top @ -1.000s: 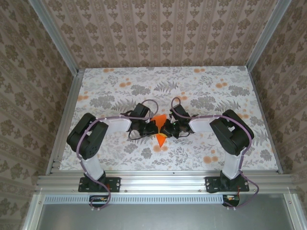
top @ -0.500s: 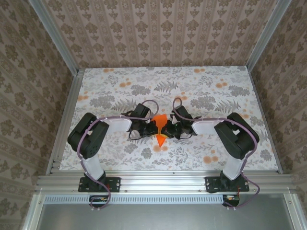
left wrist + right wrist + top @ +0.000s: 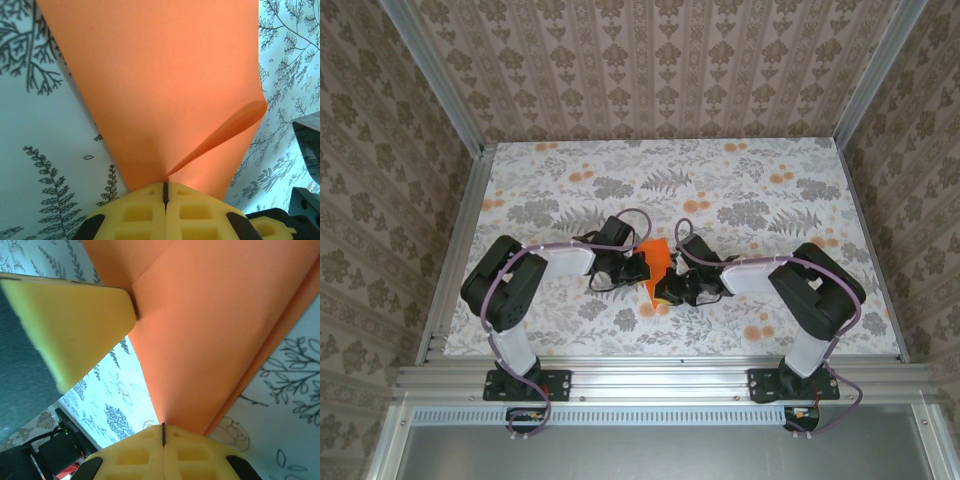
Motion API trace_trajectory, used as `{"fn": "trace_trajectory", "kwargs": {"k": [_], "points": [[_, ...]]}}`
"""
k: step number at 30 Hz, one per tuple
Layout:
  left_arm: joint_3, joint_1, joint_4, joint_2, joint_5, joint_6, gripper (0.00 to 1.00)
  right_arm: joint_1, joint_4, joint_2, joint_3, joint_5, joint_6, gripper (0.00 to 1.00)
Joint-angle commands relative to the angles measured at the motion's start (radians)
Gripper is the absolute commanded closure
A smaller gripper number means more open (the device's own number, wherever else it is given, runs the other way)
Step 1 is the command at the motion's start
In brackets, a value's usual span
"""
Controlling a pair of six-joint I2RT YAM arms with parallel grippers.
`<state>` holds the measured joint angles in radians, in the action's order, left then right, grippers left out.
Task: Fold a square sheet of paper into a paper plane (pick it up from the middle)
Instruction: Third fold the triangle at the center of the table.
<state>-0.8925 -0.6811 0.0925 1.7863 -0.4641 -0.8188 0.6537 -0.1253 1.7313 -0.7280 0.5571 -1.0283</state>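
Looking down from above, the square sheet of paper [image 3: 658, 260] is mostly buried between the two grippers at the centre of the frame. Only an orange wedge shows, and its folded outline is hard to read from up here. The left gripper [image 3: 638, 268] comes in from the left and the right gripper [image 3: 667, 290] from the right, a touch lower. Both sets of fingertips are lost under dark housings and cable loops.

Over to the left wrist view: the yellow pads [image 3: 135, 215] are pressed together, with only a thin dark seam between them. They pinch the paper's narrow end. The sheet fans upward and is cut off by the top edge, with a curled flap at mid right. A dark block [image 3: 306, 150] is clipped by the right edge and cannot be identified.

In the right wrist view the pads are likewise closed tight on the paper, and a folded edge runs up toward the upper right. A yellow finger [image 3: 75, 325] on a dark body touches the sheet at upper left. It is probably the left gripper's, though that's not certain.

The paper sits over the tablecloth [image 3: 570, 180], which is pale with grey leaves and small orange flowers. Patterned wallpaper [image 3: 660, 60] rises on three sides, and an aluminium rail [image 3: 660, 372] runs along the bottom.
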Motion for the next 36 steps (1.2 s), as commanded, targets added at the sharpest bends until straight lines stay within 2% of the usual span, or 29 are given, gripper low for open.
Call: {"fn": "trace_trajectory", "kwargs": {"k": [1, 11, 16, 23, 29, 36], "points": [[0.013, -0.013, 0.067, 0.048, 0.075, -0.013, 1.0, 0.003, -0.029, 0.029, 0.007, 0.029, -0.009, 0.93], [0.019, -0.014, 0.063, 0.051, 0.082, -0.019, 1.0, 0.003, 0.053, 0.037, 0.005, -0.001, 0.052, 0.93], [0.02, -0.014, 0.062, 0.055, 0.085, -0.02, 1.0, 0.009, -0.053, -0.015, 0.033, 0.056, 0.047, 0.91], [0.018, -0.014, 0.059, 0.062, 0.085, -0.023, 1.0, 0.021, -0.066, 0.021, 0.049, 0.07, 0.041, 0.91], [0.021, -0.013, 0.061, 0.061, 0.087, -0.023, 1.0, 0.02, 0.031, 0.034, 0.042, 0.003, 0.07, 0.93], [0.019, -0.014, 0.061, 0.064, 0.088, -0.022, 1.0, 0.024, 0.038, -0.031, 0.035, 0.027, 0.125, 0.93]]}}
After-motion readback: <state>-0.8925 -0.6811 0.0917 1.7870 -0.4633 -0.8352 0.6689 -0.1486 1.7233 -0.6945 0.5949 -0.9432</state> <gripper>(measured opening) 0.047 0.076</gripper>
